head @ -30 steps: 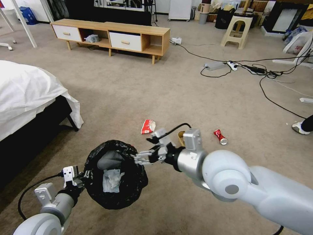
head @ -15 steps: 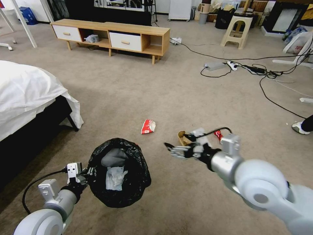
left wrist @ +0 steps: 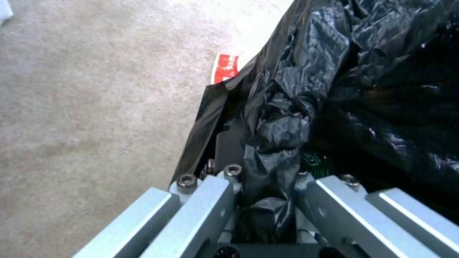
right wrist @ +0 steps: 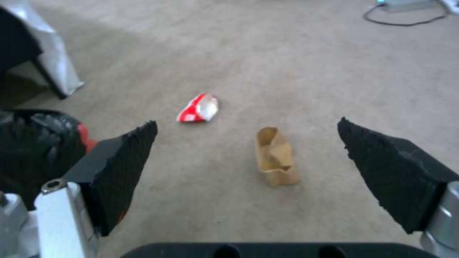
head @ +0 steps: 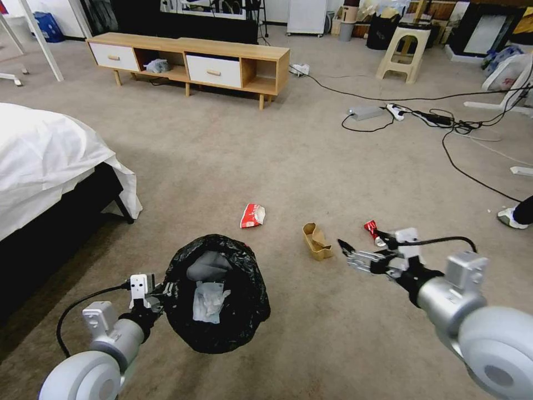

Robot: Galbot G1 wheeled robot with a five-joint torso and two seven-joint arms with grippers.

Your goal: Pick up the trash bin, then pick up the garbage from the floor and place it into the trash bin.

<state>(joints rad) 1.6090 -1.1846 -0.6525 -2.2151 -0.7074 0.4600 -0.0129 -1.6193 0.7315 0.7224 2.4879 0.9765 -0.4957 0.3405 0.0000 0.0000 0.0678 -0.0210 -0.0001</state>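
Observation:
My left gripper (head: 160, 291) is shut on the bag-covered rim of the trash bin (head: 219, 294) and holds it low at the front left. White tissues (head: 208, 300) lie inside it. In the left wrist view the left gripper (left wrist: 268, 179) clamps the crinkled black bag (left wrist: 306, 107). My right gripper (head: 347, 250) hangs open and empty above the carpet, just right of the crumpled brown paper box (head: 316, 241). The crushed red can (head: 370, 226) lies right behind it. A red-white wrapper (head: 252, 215) lies farther left. The right wrist view shows the right gripper (right wrist: 246, 123), the box (right wrist: 276, 156) and the wrapper (right wrist: 198, 111).
A bed (head: 44, 161) with a white sheet takes up the left side. A low wooden cabinet (head: 189, 61) stands at the back. Cables and a power strip (head: 433, 119) run across the floor at the right, in front of a beige stool (head: 402, 53). Open carpet lies around the litter.
My right arm has swung from over the bin's mouth to the right and now hangs near the brown box and the can. The bin has shifted slightly right.

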